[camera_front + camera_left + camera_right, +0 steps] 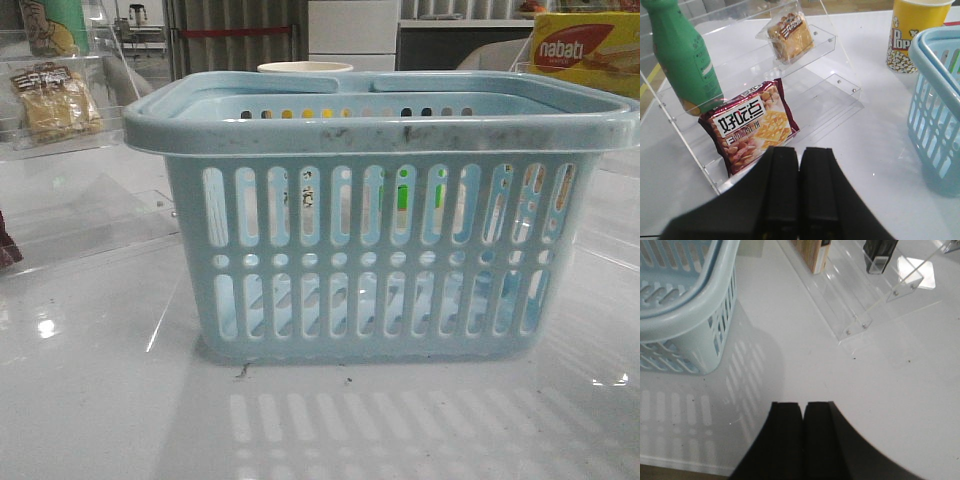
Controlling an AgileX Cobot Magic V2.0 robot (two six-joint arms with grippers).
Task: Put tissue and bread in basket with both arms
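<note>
Both arms wait, left fingers [800, 190] and right fingers [802, 440] pressed together, holding nothing. The bread [789, 36] sits on the clear shelf [825, 37] at eleven o'clock from the basket [380, 120]. It looks light, crinkly, crushable: pinch the bag's edge. The tissue isn't identifiable.

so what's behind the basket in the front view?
Behind the basket only a cup rim shows; the left wrist view shows a yellow popcorn cup by the basket. The cup's body is hidden in front view.
</note>
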